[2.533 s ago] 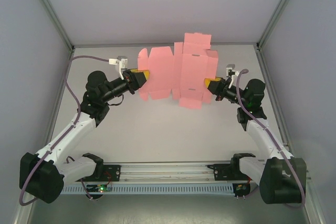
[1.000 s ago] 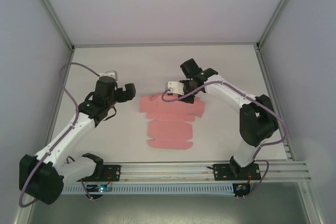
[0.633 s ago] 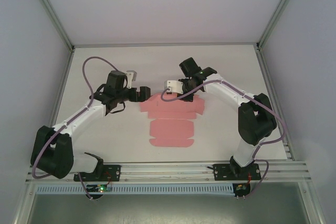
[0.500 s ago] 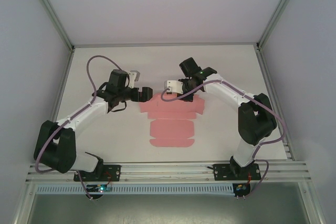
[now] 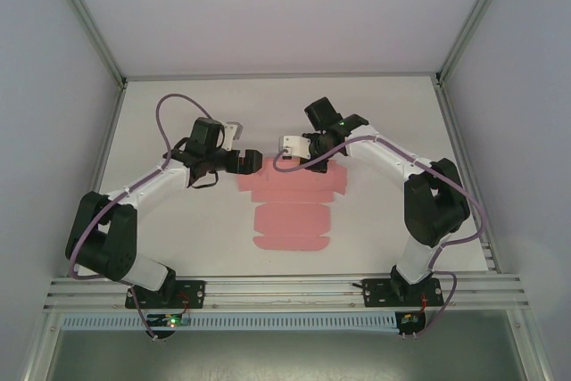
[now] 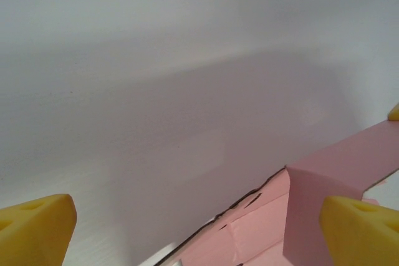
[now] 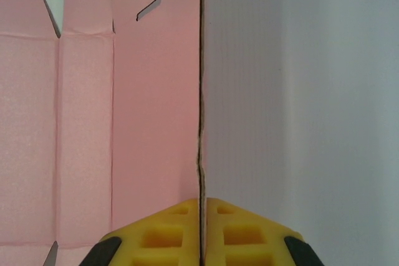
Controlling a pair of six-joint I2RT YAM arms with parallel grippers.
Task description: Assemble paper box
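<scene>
The pink paper box [image 5: 290,201] lies on the white table [image 5: 178,220] as a die-cut sheet, partly folded, with flaps toward the near edge. My right gripper [image 5: 314,158] reaches down to its far edge. In the right wrist view the yellow fingers [image 7: 168,228] are shut [image 7: 201,207] on the thin card edge, pink panel [image 7: 124,104] to their left. My left gripper [image 5: 252,163] sits at the sheet's far left corner, open [image 6: 199,235]. The pink card [image 6: 268,228], one flap raised [image 6: 318,197], lies near its right fingertip [image 6: 361,228].
A metal rail [image 5: 285,287] runs along the near edge by the arm bases. Grey enclosure walls and frame posts [image 5: 85,15] bound the table on three sides. Purple cables [image 5: 165,113] loop above both arms.
The sheet, first held up between both grippers, now lies on the table. My left gripper has come down to the sheet's far left corner. The right gripper has moved down to the far edge.
</scene>
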